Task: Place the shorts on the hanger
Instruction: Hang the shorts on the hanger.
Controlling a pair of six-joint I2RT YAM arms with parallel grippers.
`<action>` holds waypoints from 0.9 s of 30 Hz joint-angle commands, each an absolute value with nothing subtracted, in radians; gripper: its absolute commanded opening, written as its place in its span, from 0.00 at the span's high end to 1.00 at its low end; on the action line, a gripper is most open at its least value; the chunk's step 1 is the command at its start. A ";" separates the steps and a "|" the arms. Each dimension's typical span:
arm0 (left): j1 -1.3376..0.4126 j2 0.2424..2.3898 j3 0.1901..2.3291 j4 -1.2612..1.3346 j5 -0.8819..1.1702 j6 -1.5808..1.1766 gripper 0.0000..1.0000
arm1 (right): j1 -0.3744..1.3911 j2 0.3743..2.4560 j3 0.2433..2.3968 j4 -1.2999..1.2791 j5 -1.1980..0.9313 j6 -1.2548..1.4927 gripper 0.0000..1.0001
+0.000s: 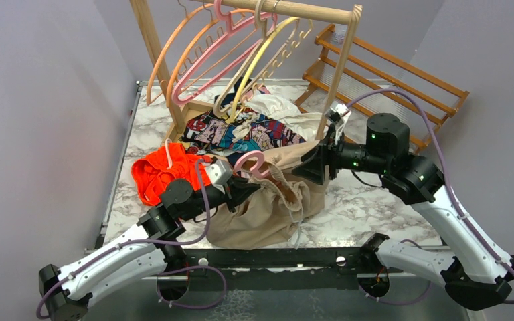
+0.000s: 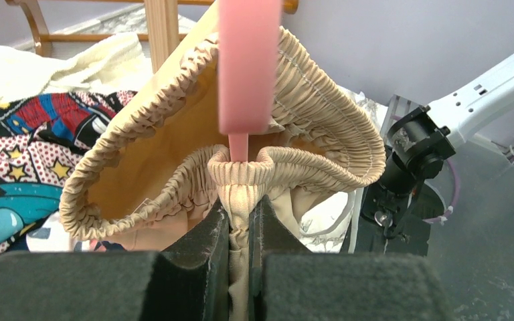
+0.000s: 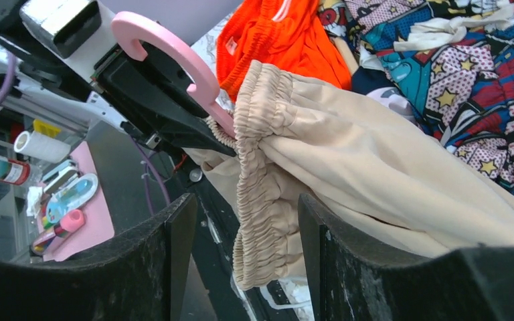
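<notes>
Pinching the gathered waistband of the beige shorts (image 2: 140, 147) in my left gripper (image 2: 239, 210), I have the black pads almost together, with only folded elastic filling the slit between them. The pink hanger (image 2: 247, 67) stands right above that pinch. Its thin stem runs down into the bunched band at my fingertips, and I cannot tell whether the pads catch the plastic as well. From above, its curved hook sticks up just behind my left fingertips. The waistband gapes open beyond it, stretched toward my right arm. My right gripper (image 3: 244, 204) is spread wide and grasps nothing. A ruffled length of the waistband hangs down through the gap between its two fingers, close to the one on the right of the wrist view, though I cannot say it touches. The rest of the shorts sag in a baggy heap onto the marble desk (image 1: 368, 200), near its front edge between my two arms. A bright orange garment (image 1: 164, 170) lies just left of them, and a comic-print cloth (image 1: 241, 134) lies behind. At the back, a wooden rack (image 1: 314, 11) carries orange, yellow and pink hangers on its rail.
</notes>
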State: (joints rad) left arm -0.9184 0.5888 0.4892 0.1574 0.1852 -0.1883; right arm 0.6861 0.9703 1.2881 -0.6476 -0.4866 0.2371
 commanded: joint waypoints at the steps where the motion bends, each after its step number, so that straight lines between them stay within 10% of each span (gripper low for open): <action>1: -0.920 0.603 0.574 0.084 0.136 -0.222 1.00 | 0.689 0.968 1.270 -0.715 -0.359 0.197 0.41; 27: -0.920 0.587 0.624 -0.007 -0.028 -0.257 1.00 | 0.855 1.115 1.248 -0.472 -0.265 0.286 0.41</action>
